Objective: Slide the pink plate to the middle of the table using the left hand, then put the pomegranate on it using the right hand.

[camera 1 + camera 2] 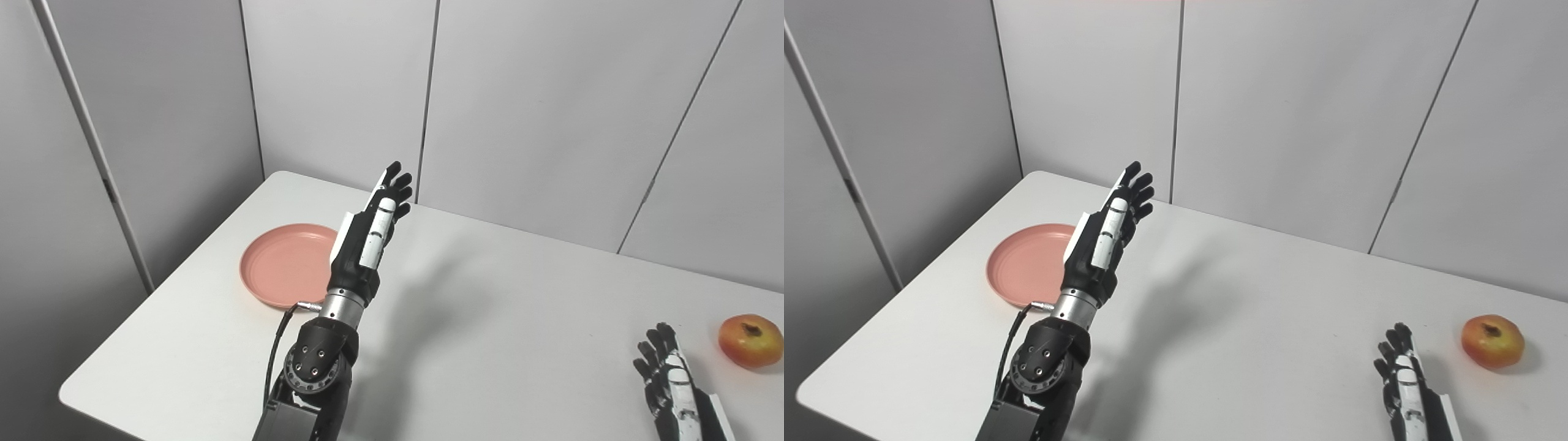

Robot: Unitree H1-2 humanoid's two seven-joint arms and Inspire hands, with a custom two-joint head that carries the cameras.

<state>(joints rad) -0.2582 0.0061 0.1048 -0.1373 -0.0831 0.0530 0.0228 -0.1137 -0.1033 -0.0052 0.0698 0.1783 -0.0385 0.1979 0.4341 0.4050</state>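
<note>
The pink plate (pixel 278 264) sits on the left part of the white table (pixel 490 318), near the far left corner and well short of the table's middle. Its right edge is hidden behind the left arm, and nothing lies in it.

The table is the largest thing here, a plain white top with rounded corners, set against grey panelled walls (pixel 539 110) that meet behind its far left corner.

The left arm (pixel 318 361) rises from the bottom edge, black and silver at the wrist, with a black cable (pixel 275 343) looping beside it. The left hand (pixel 373 229) is raised above the table, just to the right of the plate and over its right rim as seen from the head cameras. Its fingers (pixel 398 184) are stretched out straight and lie close alongside each other, pointing toward the far wall; it grips nothing. It does not touch the plate. Its shadow falls on the table to the right.

The right hand (pixel 1405 383) lies low at the near right of the table, palm facing left, fingers extended and slightly spread, holding nothing.

The pomegranate (pixel 1492 341), red and yellow-orange with its dark crown turned up, rests on the table near the right edge, just beyond and to the right of the right hand, apart from it and well apart from the plate.
</note>
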